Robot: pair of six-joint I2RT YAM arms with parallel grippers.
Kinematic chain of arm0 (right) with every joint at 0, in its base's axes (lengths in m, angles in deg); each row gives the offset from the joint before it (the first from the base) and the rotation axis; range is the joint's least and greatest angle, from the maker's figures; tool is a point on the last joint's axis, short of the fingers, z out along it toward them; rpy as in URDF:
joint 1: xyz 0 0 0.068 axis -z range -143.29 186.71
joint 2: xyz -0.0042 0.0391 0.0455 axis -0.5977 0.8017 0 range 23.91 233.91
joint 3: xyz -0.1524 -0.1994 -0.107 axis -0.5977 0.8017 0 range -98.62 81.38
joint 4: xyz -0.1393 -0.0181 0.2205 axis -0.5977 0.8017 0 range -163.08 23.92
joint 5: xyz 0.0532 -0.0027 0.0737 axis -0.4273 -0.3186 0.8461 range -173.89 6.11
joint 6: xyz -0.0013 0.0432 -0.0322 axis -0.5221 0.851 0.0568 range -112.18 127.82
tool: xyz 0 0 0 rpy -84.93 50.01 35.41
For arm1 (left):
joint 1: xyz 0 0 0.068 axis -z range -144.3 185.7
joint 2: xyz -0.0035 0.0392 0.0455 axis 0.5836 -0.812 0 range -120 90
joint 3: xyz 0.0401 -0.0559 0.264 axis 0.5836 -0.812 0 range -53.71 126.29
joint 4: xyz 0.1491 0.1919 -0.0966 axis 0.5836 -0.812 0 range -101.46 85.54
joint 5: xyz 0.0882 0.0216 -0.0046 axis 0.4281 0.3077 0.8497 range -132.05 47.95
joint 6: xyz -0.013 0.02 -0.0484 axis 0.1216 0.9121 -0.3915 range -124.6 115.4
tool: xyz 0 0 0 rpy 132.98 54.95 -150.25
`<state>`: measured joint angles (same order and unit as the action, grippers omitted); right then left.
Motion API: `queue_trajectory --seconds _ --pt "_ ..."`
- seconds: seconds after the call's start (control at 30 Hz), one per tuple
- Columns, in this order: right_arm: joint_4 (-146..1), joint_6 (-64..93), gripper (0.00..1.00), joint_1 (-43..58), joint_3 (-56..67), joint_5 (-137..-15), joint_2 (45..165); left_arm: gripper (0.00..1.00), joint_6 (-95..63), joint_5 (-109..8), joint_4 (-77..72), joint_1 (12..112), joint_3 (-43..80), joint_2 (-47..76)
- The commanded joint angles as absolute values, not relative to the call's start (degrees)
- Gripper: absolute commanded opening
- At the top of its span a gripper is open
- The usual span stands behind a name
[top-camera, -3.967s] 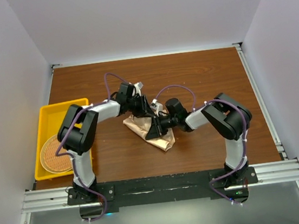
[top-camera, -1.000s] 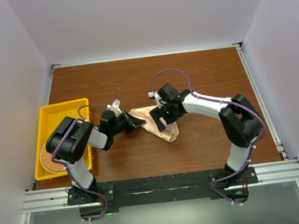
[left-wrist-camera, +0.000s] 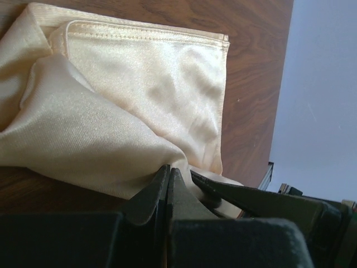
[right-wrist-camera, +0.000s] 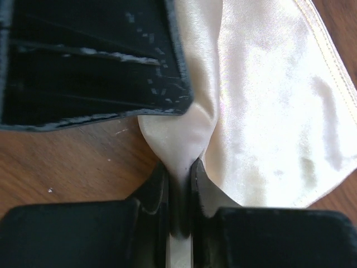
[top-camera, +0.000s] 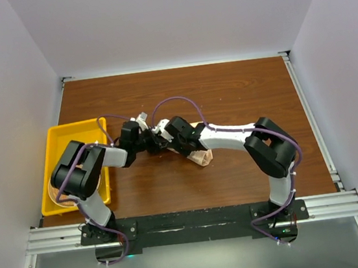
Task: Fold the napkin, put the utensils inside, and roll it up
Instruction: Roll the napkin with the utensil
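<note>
Peach napkin (right-wrist-camera: pixel 268 100): limp, light, slick satin, likely to slip. The right gripper (right-wrist-camera: pixel 179 167) and left gripper (left-wrist-camera: pixel 167 170) each pinch a fold; hemmed corners should hold best

We see the napkin (left-wrist-camera: pixel 139 84), a soft peach-cream cloth with a satin sheen and a stitched hem, lying folded on the brown wooden table near its middle. Its upper layer lies fairly flat, with the hemmed corner square. The nearer layer is bunched into a loose, raised fold. That fold narrows to a pinched neck clamped between the fingers of the right gripper (right-wrist-camera: pixel 179 164). Just beside it, the left gripper (left-wrist-camera: pixel 169 170) nips the cloth at its closed tips.
</note>
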<state>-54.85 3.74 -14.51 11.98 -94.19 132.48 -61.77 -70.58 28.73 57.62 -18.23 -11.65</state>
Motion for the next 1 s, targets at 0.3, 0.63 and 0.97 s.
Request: queue_trajectory --seconds 0.3,0.63,0.97 --pt "-56.37 15.36 0.0 -1.09 12.03 -47.35 143.26 0.41 -52.67 -61.82 -1.55 54.07 -13.02 7.28" --pt "-62.8 24.7 0.0 4.27 12.74 -32.21 149.42 0.87 -71.47 -61.12 -9.04 53.81 -17.94 14.24" --pt "-61.66 23.55 0.0 4.54 11.69 -33.52 149.68 0.82 -76.05 -54.54 -14.74 53.9 -7.85 1.68"
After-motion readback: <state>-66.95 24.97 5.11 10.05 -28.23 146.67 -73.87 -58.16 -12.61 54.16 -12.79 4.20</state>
